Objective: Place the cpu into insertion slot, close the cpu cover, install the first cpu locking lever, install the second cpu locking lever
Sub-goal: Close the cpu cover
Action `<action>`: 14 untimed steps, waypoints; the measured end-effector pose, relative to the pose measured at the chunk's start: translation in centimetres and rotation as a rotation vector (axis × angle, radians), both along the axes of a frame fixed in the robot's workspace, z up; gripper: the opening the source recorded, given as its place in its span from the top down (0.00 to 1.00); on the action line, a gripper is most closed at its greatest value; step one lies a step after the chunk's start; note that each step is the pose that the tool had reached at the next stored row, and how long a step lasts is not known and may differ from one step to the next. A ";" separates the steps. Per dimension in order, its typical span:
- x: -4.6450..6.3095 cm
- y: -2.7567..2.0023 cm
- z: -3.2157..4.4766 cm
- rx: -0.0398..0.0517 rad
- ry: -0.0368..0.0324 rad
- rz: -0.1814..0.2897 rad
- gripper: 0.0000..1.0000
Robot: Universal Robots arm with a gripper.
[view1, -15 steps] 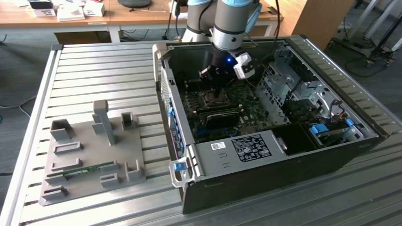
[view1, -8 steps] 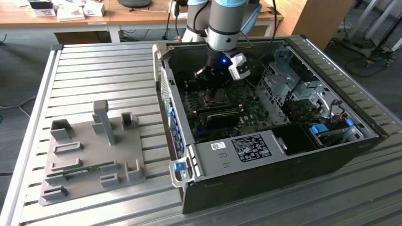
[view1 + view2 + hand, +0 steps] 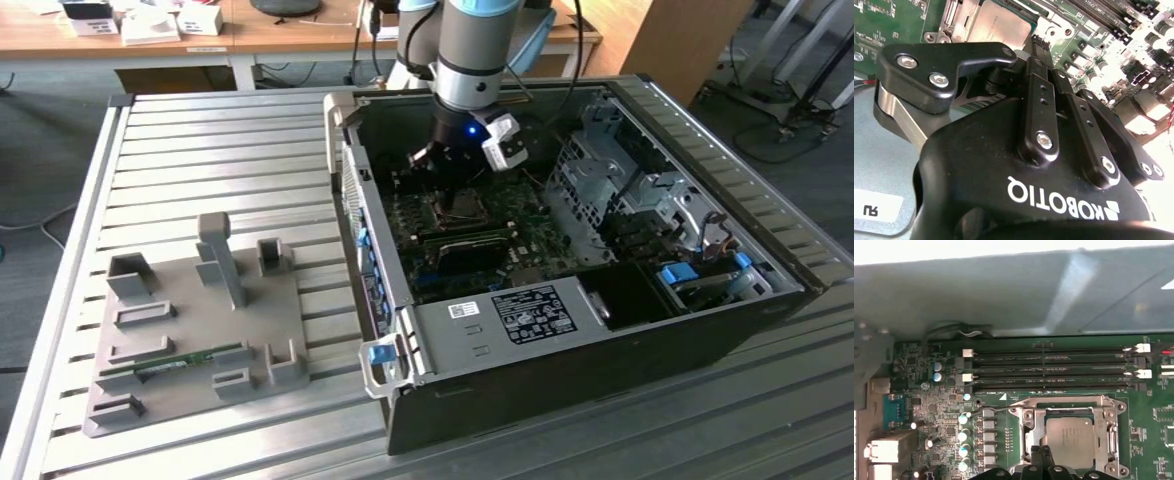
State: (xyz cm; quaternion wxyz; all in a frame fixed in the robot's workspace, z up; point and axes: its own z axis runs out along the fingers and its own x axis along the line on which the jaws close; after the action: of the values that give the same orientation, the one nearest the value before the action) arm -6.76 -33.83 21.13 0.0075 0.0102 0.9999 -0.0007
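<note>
White lettering (image 3: 1061,200) on pincer (image 3: 1039,45)

exterior: high, overlooking case (image 3: 574,390) | both wrist views: close above cpu (image 3: 1070,440) (image 3: 999,24)

Slatted aluminium table (image 3: 200,150), exterior view. Two items rest directly on its ribbed top. An open black computer case (image 3: 561,385) occupies the exterior view's right half, running from the far edge nearly to the near edge. A flat grey fixture plate (image 3: 187,300) with upright holders lies at the near left, close to the case but apart from it. The far left slats are bare.
</note>
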 end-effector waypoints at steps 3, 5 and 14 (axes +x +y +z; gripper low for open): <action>0.0 0.00 -0.01 0.0001 0.0000 0.002 0.89; 0.0 0.01 -0.02 0.0002 -0.0001 0.002 0.89; -0.3 0.00 -0.02 0.0000 -0.0001 0.002 0.89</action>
State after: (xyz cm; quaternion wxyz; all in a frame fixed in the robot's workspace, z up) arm -7.05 -33.83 21.11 0.0076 0.0094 0.9999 -0.0007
